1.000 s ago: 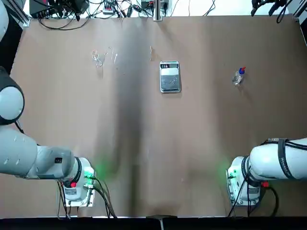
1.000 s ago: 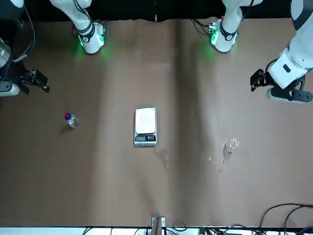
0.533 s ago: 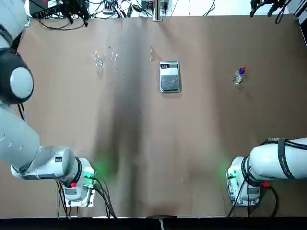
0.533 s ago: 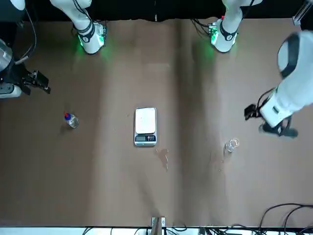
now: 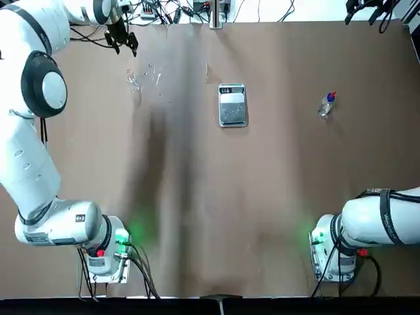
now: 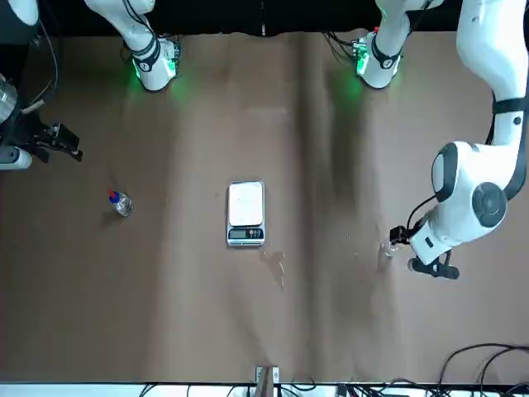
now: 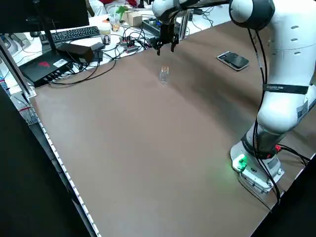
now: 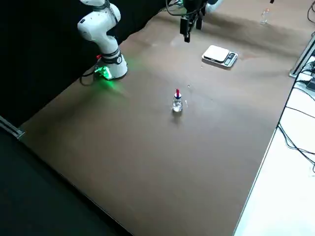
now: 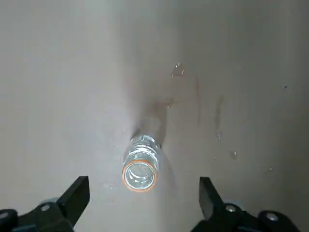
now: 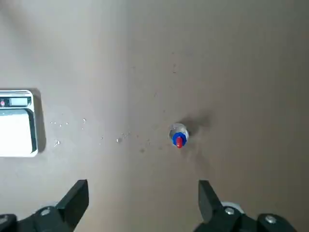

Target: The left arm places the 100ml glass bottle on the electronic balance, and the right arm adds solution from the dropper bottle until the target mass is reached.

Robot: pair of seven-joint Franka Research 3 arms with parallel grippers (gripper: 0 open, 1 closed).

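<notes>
You're hovering the left gripper [image 9: 145, 193] above the glass bottle [image 9: 141, 166] — fingers spread wide, holding nothing, bottle standing between and beyond the tips in the left wrist view. Bottle's upright on the counter [image 5: 275, 197], on the left arm's [image 5: 33, 131] side of the scale [image 5: 232, 105], well apart from it. Scale's sitting mid-counter with its plate bare. You're keeping the right gripper [image 10: 144, 193] over the counter on the right side, fingers also wide open, gripping nothing. Dropper bottle [image 8: 177, 102] is standing upright on the counter, blue cap and red tip on, on the scale's other side — touching neither gripper. Droplets [image 10: 119, 139] are lying between scale and dropper bottle.
</notes>
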